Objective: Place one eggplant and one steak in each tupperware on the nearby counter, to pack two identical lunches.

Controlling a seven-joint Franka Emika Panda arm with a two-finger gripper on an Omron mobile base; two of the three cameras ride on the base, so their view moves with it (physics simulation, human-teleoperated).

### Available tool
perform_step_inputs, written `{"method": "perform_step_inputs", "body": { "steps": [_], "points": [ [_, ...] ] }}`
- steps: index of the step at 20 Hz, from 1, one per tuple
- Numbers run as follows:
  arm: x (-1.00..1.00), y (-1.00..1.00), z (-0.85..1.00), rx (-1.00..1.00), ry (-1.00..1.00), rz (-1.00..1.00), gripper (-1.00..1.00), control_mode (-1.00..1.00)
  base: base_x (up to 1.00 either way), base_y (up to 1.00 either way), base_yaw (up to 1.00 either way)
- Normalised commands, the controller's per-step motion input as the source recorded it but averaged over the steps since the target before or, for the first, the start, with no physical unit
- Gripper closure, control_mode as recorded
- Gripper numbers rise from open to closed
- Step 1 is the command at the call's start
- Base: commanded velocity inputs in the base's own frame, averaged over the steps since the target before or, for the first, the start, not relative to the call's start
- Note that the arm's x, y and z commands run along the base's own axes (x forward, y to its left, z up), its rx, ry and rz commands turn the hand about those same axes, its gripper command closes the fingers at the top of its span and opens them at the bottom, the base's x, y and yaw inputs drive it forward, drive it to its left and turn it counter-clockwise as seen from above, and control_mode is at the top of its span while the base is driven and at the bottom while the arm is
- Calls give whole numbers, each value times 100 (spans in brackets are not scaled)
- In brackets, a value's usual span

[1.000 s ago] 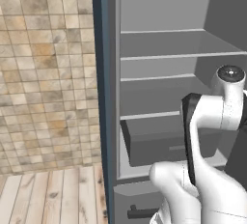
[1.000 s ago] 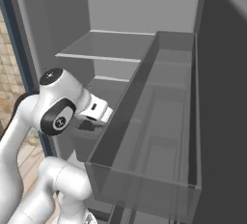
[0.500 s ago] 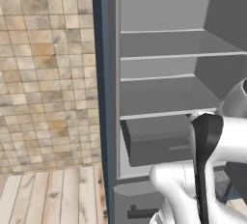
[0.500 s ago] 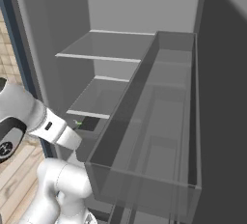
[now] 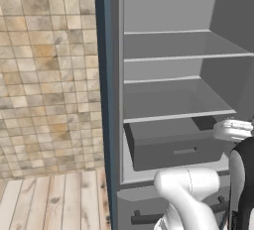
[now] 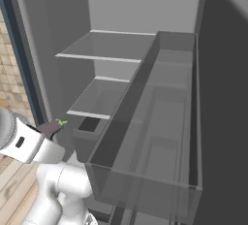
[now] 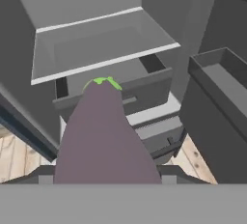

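Purple-grey skin, green cap: the eggplant (image 7: 103, 136) fills the mid hand view, stem end pointing away toward the fridge drawer (image 7: 116, 92). It sits between the fingers, so the gripper (image 7: 103, 182) looks clamped on it at a medium spread; tips themselves are hidden.

Left base view: open fridge w/ 2 bare shelves (image 5: 173, 58) and a grey drawer (image 5: 171, 144) pulled partly out. Tiled wall (image 5: 47, 75) at left, plank floor (image 5: 49, 201) below. White arm at lower right.

Right base view: the eggplant's dark tip w/ green stem (image 6: 53, 127) pokes past the arm's end, just outside the fridge front, left of the door bin (image 6: 160, 136).

Handling, as judgement: smooth, likely slippery skin; firm but bruisable, moderate weight. Best held across the thick mid-body, not the tapering stem end. No tupperware or counter seen from here.
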Motion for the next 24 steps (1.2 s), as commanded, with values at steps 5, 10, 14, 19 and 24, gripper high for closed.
{"method": "perform_step_inputs", "body": {
  "steps": [5,10,14,19,24],
  "points": [
    [14,6,0,0,0,19,100,-100,0,0,0],
    [29,17,0,0,-1,17,100,-100,0,0,0],
    [6,29,0,-1,0,5,100,-100,0,0,0],
    [-2,9,0,-1,0,0,100,100,-26,6,0],
    [0,0,0,0,0,0,100,100,-88,1,0]
  ]
}}
